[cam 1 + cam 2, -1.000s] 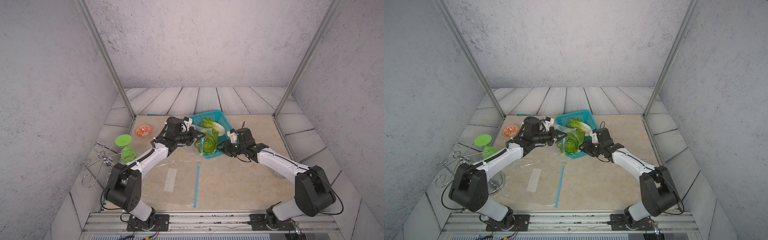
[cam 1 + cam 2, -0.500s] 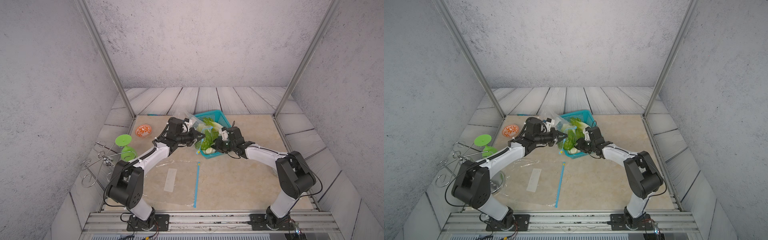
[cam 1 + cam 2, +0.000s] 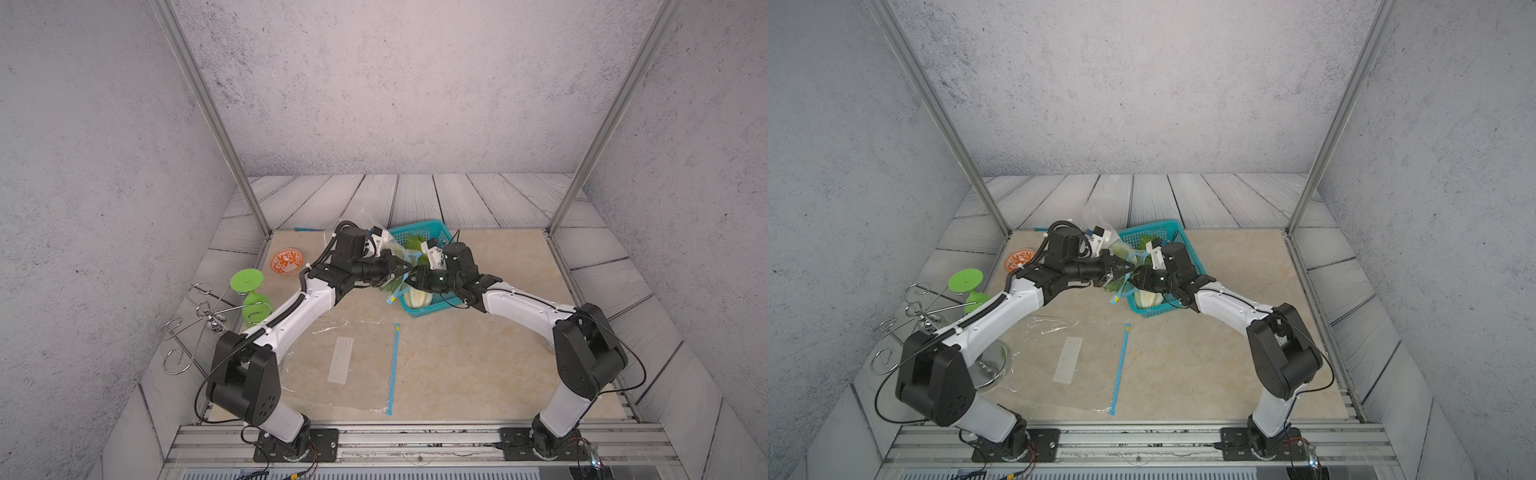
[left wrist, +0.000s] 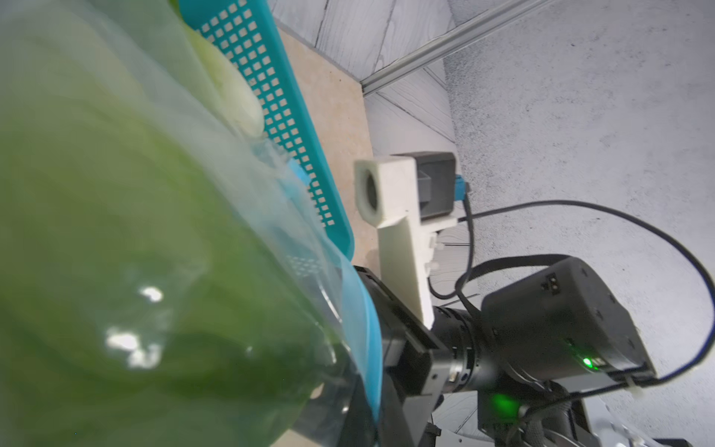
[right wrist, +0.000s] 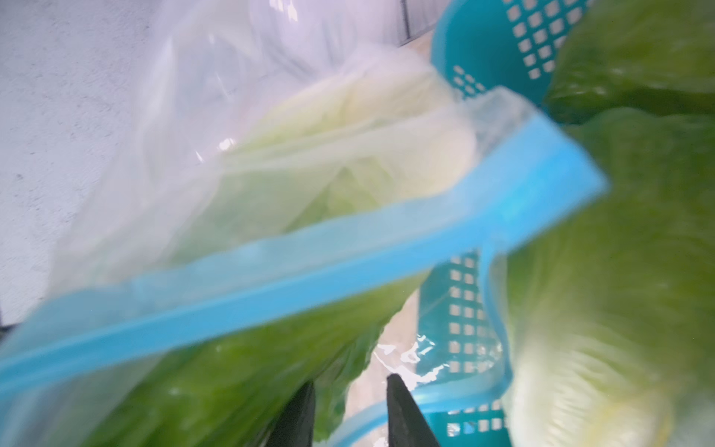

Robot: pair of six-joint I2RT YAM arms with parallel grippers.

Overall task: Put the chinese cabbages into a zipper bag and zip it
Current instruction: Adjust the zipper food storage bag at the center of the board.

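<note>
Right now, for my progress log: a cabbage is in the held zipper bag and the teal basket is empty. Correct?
Not quite. The teal basket is not empty: both top views show a loose cabbage lying in it. The rest holds: the right wrist view shows a bagged cabbage inside the zipper bag.

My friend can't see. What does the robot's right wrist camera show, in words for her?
A clear zipper bag with a blue zip strip fills the close-up, a pale green cabbage inside it. A second cabbage and a teal basket are beside the bag, and the right pincer shows dark fingertips, apart, nearest the camera.
</note>
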